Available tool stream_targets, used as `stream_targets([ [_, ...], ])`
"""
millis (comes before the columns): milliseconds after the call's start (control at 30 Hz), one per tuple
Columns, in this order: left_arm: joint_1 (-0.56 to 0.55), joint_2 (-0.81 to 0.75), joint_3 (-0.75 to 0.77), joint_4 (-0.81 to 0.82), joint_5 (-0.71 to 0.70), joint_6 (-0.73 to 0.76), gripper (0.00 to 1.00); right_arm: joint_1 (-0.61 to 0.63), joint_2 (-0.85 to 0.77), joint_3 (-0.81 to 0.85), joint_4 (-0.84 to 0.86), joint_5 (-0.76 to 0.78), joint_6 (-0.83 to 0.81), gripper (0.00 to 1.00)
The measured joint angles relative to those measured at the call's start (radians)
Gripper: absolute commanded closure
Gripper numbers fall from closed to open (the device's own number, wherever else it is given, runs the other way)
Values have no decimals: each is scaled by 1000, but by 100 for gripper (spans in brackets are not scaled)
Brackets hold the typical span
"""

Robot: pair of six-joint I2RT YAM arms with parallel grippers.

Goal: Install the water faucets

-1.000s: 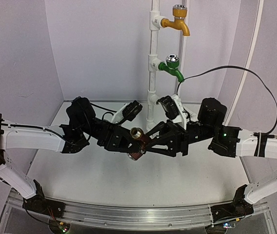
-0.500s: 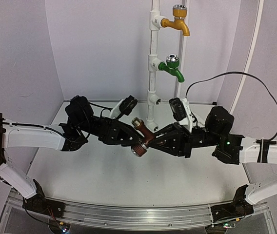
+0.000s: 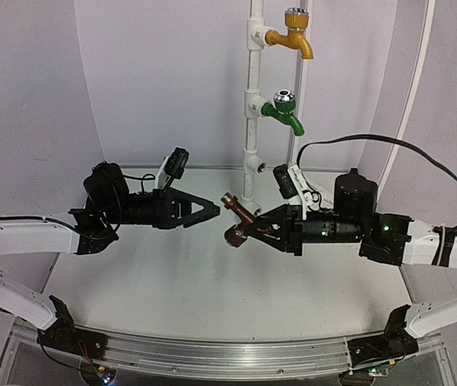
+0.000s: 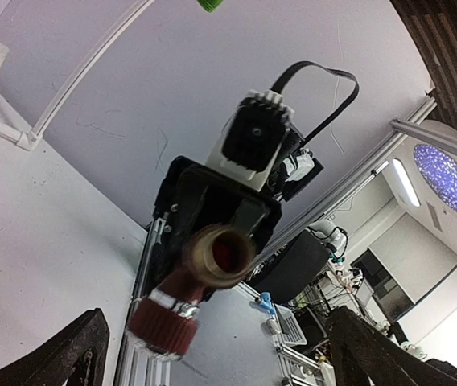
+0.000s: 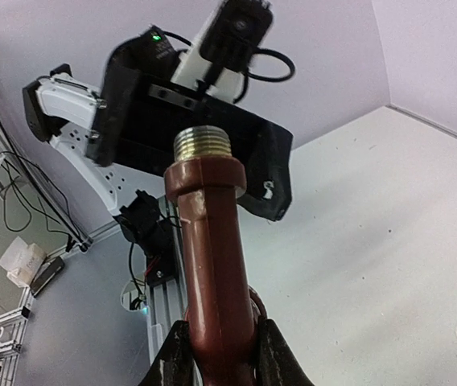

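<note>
Above the middle of the desk (image 3: 172, 281), in the top external view, the two arms face each other tip to tip with a clear gap between them. The left fingers (image 3: 212, 211) point right and carry nothing. The right fingers (image 3: 254, 228) point left and grip the dark brown faucet (image 3: 239, 215), which hangs clear of the desk with its threaded brass end tilted up and to the left, near the base of the white pipe stand (image 3: 251, 121) but not touching it. The green faucet (image 3: 283, 112) sits in the stand's middle socket, spout to the right, with the yellow-orange faucet (image 3: 291, 37) in the socket above it. In the left wrist view, that arm's two dark fingers show only at the lower corners, spread wide apart with nothing between them. The brown faucet floats ahead of them, its open brass mouth turned straight at the lens and its ribbed reddish cap lower left. The right arm's black body and white wrist camera (image 4: 257, 141) are behind it. In the right wrist view, the faucet's brown body rises from the bottom edge, pinched on both sides by that arm's fingers, threaded end uppermost. The left arm (image 5: 188, 121) is beyond it.
</note>
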State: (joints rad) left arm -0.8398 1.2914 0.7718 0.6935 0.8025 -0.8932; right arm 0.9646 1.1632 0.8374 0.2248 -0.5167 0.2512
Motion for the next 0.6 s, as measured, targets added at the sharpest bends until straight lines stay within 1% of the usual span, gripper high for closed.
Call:
stream_targets([
  [100,-46,4,8,-15,-50,22,11,0,25,4,-38,5,-11,100],
  [167,-55,15,18,-17,-82,33,20,0,43,10,-52,4,-16,100],
  [267,-54,41,37,-26,-116,41,36,0,65,19,-65,4,-19,100],
  [433,-59,91,62,-47,-143,56,51,0,79,23,-67,4,-18,100],
  [500,-61,99,63,-65,-148,59,58,0,79,23,-61,5,-17,100],
  [533,-62,101,64,-76,-151,62,63,0,79,23,-60,5,-17,100],
  [600,-63,103,74,-97,-151,72,76,0,79,23,-60,10,-13,99],
])
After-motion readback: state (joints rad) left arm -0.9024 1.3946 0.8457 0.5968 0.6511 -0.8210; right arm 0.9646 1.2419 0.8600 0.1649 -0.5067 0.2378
